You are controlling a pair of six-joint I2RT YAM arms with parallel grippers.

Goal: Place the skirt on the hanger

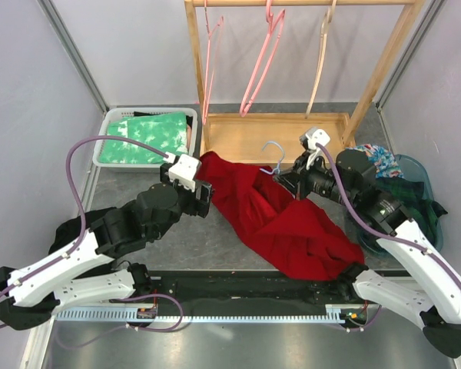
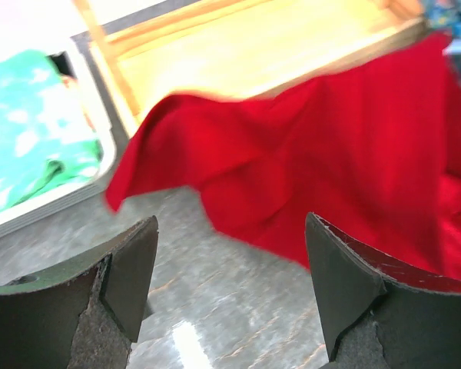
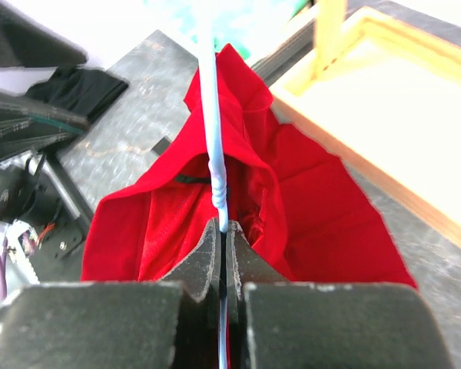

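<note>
A red skirt (image 1: 288, 219) hangs in the air between the arms; it also shows in the left wrist view (image 2: 330, 154) and the right wrist view (image 3: 177, 223). A light blue wire hanger (image 1: 274, 157) pokes its hook out above the skirt's upper edge. My right gripper (image 3: 226, 238) is shut on the hanger's wire stem (image 3: 213, 131), with the skirt draped round it. My left gripper (image 2: 230, 277) is open and empty, just left of the skirt's edge, over bare table.
A wooden rack (image 1: 276, 134) with a tray base stands at the back, hung with pink hangers (image 1: 257, 69) and a wooden one. A white basket (image 1: 111, 138) with green cloth sits back left. A blue bin (image 1: 415, 181) of clothes sits right. Black cloth (image 1: 77, 223) lies left.
</note>
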